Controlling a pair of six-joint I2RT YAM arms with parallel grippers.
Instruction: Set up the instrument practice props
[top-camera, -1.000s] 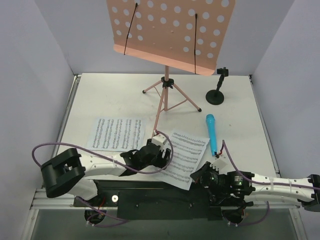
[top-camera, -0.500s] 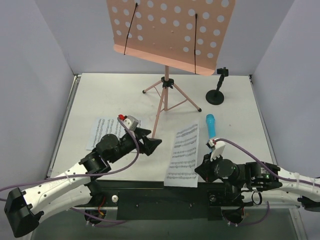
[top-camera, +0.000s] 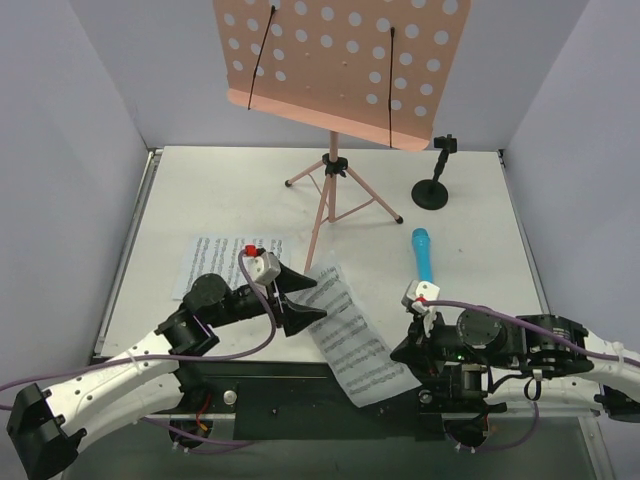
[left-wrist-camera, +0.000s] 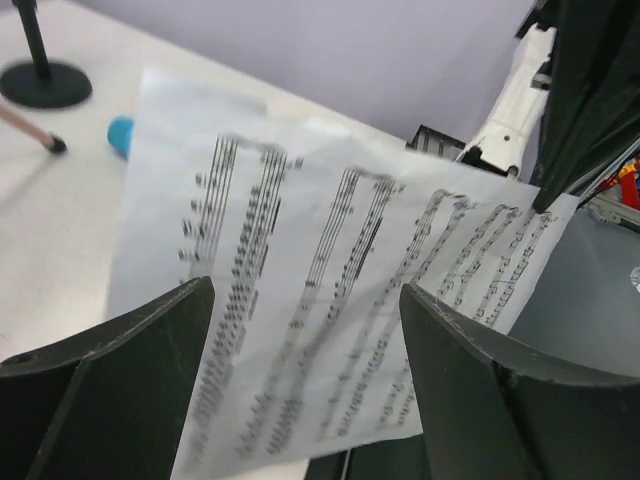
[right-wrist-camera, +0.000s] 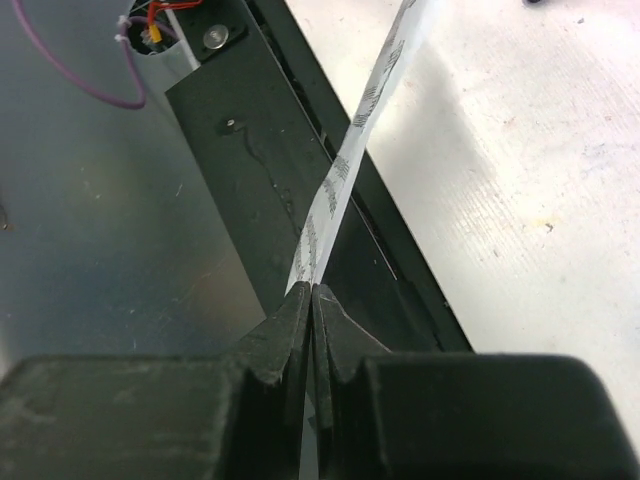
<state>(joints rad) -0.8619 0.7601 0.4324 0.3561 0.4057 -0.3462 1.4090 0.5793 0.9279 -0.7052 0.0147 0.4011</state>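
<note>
One sheet-music page (top-camera: 345, 325), likely limp, light and easily creased, hangs over the bench (top-camera: 200, 190) at six o'clock, its edge pinched by the right tool (right-wrist-camera: 308, 298). The left tool (left-wrist-camera: 305, 290) gapes at its nine o'clock; take margins.

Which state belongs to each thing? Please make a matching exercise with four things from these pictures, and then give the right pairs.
Things:
1. microphone
2. mic stand
3. left hand
4. right hand

States:
a. open
b. shut on the edge of a music sheet
c. lying on the table
d. standing upright, holding nothing

Pairs: 1-c, 2-d, 3-a, 4-b.
</note>
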